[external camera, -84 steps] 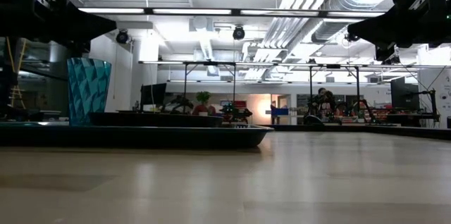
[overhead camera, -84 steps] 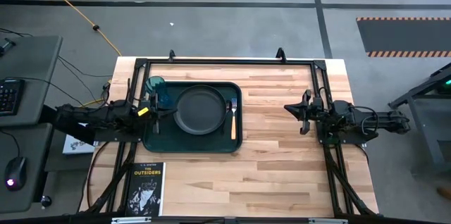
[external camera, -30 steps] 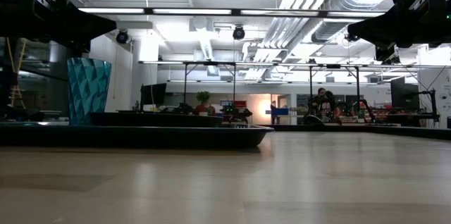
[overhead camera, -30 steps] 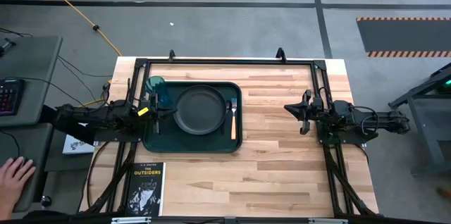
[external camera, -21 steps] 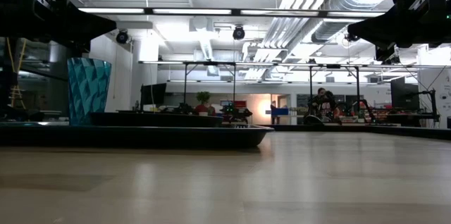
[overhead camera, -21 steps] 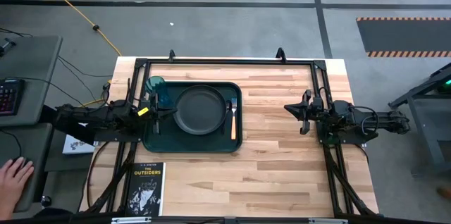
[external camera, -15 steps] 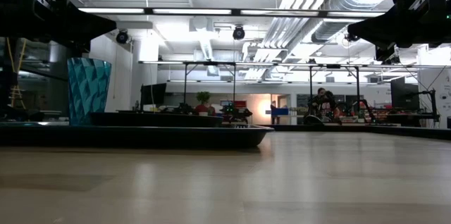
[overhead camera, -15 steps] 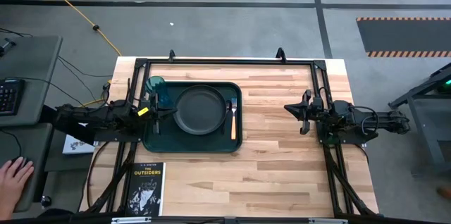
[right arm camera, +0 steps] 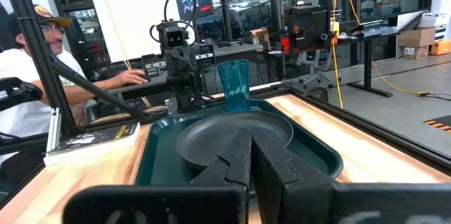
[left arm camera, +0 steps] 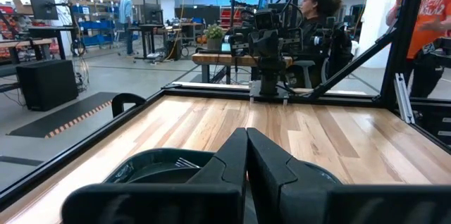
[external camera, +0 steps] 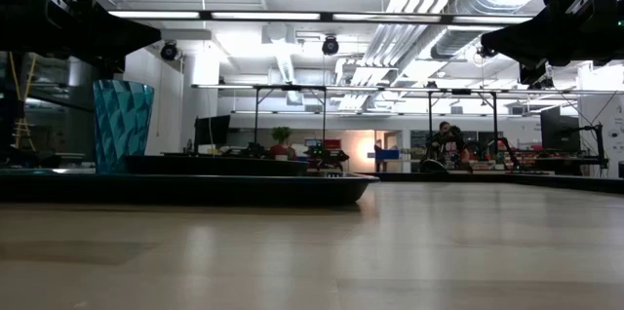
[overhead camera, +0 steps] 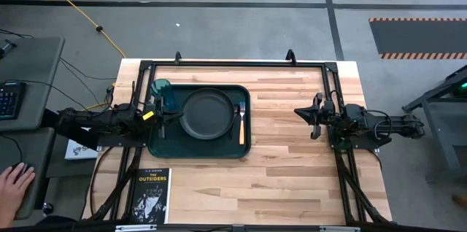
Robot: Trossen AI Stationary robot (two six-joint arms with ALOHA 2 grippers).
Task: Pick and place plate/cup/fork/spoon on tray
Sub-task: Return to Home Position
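The dark green tray (overhead camera: 160, 144) lies on the table's left half. On it rest the dark plate (overhead camera: 208, 113) in the middle, the teal cup (overhead camera: 163, 93) upright at its far left corner, and the tan-handled fork (overhead camera: 241, 124) along its right side. The spoon does not show. My left gripper (overhead camera: 162, 116) is shut and empty above the tray's left edge. My right gripper (overhead camera: 312, 114) is shut and empty above the table's right half. The plate (right arm camera: 232, 136) and cup (right arm camera: 234, 85) also show in the right wrist view.
A black book with white lettering (overhead camera: 152, 195) lies at the table's near left corner. A black frame (overhead camera: 233, 64) runs around the table. A person's hand (overhead camera: 14, 182) rests on a desk left of the table. People show in the room beyond.
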